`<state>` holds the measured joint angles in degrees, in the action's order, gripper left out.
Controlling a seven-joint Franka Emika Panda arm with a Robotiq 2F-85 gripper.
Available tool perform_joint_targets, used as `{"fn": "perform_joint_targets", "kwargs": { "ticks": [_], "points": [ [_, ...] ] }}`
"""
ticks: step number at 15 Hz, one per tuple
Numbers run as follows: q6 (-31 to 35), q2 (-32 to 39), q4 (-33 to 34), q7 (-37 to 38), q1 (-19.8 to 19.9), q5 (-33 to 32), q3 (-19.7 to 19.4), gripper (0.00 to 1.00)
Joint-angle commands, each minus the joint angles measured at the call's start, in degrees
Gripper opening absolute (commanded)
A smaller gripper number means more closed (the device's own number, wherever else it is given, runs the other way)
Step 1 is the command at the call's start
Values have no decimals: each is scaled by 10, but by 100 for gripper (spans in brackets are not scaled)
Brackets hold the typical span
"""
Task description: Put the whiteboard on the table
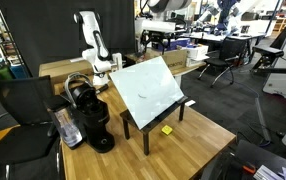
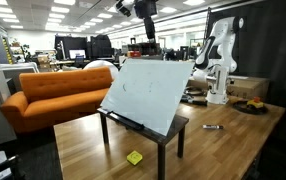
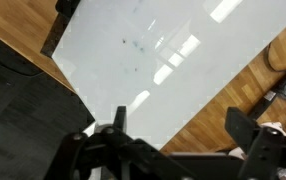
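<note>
- In an exterior view, the whiteboard (image 1: 148, 85) is seen propped at a tilt on a small dark stand (image 1: 155, 120), raised off the table (image 1: 198, 150).
- In an exterior view, the whiteboard (image 2: 148, 88) has its lower edge on the stand top, which likely stops it sliding.
- In the wrist view, the gripper (image 3: 180, 135) is spread wide and holds nothing. The whiteboard lies beyond the jaws, not between them.
</note>
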<state>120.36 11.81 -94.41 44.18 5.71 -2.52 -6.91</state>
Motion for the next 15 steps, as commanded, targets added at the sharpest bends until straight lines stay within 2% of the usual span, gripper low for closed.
{"fn": "perform_joint_targets", "kwargs": {
  "ticks": [1,4,11,15],
  "points": [
    [-62,42,78,29,-3,31,-6,100],
    [-111,63,134,54,-3,44,-7,100],
    [-272,143,271,111,3,49,-9,100],
    [-323,197,333,126,12,60,-13,100]
  ]
}}
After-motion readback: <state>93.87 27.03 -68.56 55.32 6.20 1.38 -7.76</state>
